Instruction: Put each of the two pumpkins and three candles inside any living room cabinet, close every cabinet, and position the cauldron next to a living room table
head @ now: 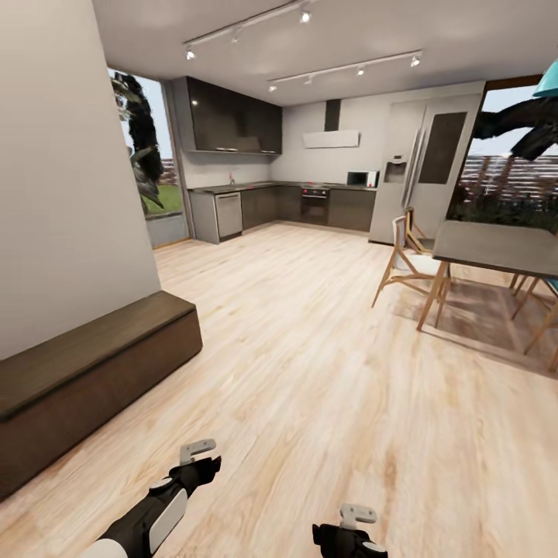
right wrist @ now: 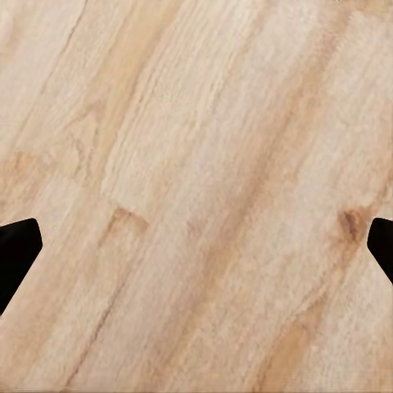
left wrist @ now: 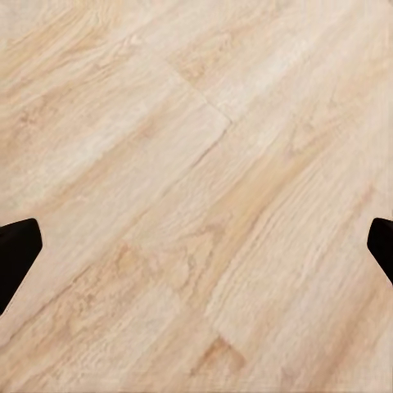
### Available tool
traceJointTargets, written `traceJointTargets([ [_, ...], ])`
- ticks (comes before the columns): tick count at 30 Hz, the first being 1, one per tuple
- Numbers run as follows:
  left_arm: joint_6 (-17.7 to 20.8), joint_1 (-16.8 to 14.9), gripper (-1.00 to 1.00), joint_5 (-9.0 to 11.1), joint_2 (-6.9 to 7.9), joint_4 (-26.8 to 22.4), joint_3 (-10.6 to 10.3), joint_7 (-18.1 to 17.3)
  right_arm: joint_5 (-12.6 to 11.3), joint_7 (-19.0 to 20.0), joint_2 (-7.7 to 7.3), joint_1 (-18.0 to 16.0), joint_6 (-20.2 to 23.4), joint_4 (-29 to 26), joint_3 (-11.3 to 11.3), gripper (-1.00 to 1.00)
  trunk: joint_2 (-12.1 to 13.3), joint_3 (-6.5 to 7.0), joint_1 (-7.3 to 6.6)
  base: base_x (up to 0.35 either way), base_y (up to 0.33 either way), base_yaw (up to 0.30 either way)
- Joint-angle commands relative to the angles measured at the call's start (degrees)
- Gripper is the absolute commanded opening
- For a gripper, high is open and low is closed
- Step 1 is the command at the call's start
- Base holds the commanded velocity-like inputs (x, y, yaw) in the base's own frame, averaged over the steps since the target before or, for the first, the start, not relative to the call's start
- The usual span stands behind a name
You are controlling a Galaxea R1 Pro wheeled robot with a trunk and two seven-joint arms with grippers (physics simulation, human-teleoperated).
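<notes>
The long, low dark-brown cabinet runs along the white wall on the left, and its front looks flat and shut. My left gripper hangs low over the wood floor, a little right of the cabinet's near end. My right gripper is at the picture's lower edge. In the left wrist view the dark fingertips stand far apart with bare planks between them. The right wrist view likewise has wide-set fingertips over floor. Both are open and hold nothing. Pumpkins, candles, cauldron and the low grey table are out of view.
A dining table with wooden legs and pale chairs stands at the right. Dark kitchen counters and a fridge line the far wall. Light wood floor stretches ahead between the cabinet and the dining set.
</notes>
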Motion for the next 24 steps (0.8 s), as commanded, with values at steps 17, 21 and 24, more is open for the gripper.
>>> traceJointTargets([
  [17, -0.26, -0.02, 1.00, 0.48, 0.08, -0.07, -0.82, 0.56, -0.45, -0.52, -0.06, -0.03, 0.20, -0.11, 0.50, 1.00, -0.03, -0.06, -0.01, 0.140, -0.171, 0.290],
  [21, -0.26, -0.02, 1.00, 0.48, 0.08, -0.06, -0.84, 0.56, -0.45, -0.52, -0.06, -0.03, 0.20, -0.11, 0.51, 1.00, -0.03, -0.06, -0.01, 0.176, -0.223, 0.290],
  [24, -0.26, -0.02, 1.00, 0.48, 0.08, -0.06, -0.81, 0.56, -0.45, -0.52, -0.06, -0.03, 0.20, -0.11, 0.52, 1.00, -0.03, -0.06, -0.01, 0.177, -0.223, 0.290],
])
